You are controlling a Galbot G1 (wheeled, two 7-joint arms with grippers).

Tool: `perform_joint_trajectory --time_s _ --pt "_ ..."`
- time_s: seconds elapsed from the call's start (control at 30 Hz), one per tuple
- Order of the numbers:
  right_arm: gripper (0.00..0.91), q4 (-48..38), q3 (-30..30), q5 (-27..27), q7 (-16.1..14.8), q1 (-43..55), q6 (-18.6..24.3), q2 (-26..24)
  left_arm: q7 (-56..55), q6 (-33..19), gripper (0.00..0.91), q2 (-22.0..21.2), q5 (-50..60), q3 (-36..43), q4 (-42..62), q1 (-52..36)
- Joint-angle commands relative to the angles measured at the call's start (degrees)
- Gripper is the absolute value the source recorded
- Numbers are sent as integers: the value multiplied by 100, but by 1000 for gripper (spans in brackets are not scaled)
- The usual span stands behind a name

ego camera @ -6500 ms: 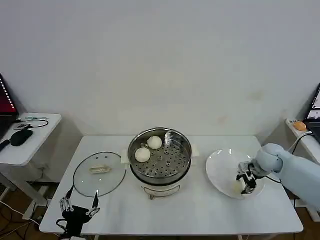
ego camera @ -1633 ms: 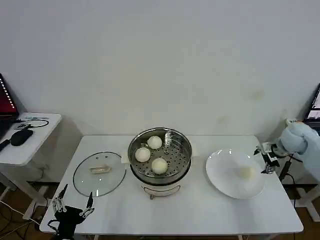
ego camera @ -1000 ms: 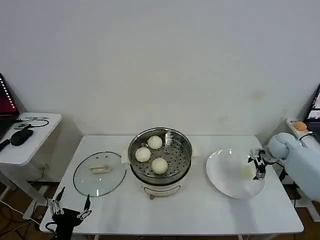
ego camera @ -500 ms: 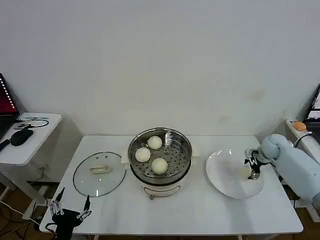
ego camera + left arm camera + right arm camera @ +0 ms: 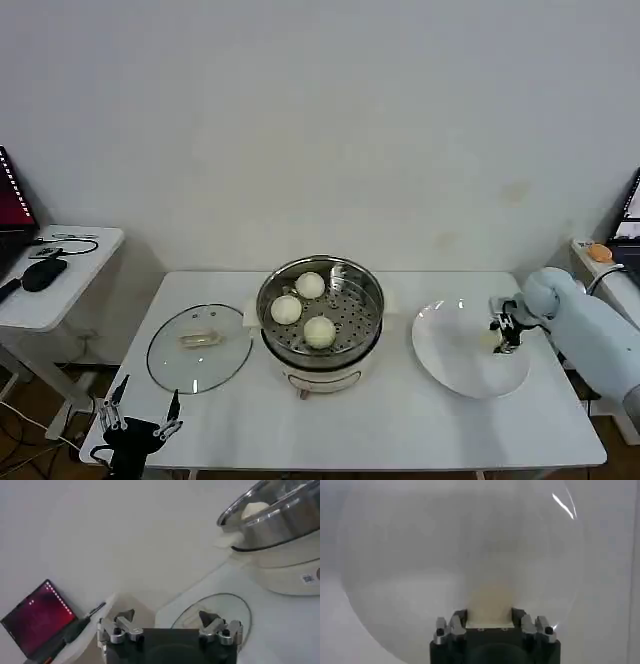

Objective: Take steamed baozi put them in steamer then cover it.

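On the white plate (image 5: pixel 450 350), right gripper (image 5: pixel 504 335) has its fingers straddling the last baozi (image 5: pixel 489 601), grip not confirmed. Three buns (image 5: pixel 319 331) already sit in the steamer (image 5: pixel 320 312). Next: lift, carry over. Left gripper (image 5: pixel 136 426) waits spread near the cover (image 5: pixel 198 346).

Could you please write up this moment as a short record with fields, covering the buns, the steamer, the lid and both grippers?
baozi in steamer: three, on the perforated tray
baozi on plate: one, between the right gripper's fingers
steamer: centre of the white table, uncovered
cover: flat on the table, left of the steamer
plate: right of the steamer
right gripper: partly closed, down over the plate around the last bun
left gripper: open, parked at the table's front-left edge, near the cover
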Motion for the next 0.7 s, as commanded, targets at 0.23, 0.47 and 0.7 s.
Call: perform_joint_trajectory --time_s 0.23,0.47,0.7 --pt "595 1529 -1154 1133 -59 1258 -415 -989 -3 1 907 4 -6 13 -57 11" --pt "605 2729 -2506 2240 17 2814 -902 -1378 0 9 907 19 12 37 -41 -23" --pt "605 3399 -3586 3173 234 4110 -1286 -773 5 30 907 -20 49 89 -22 -131"
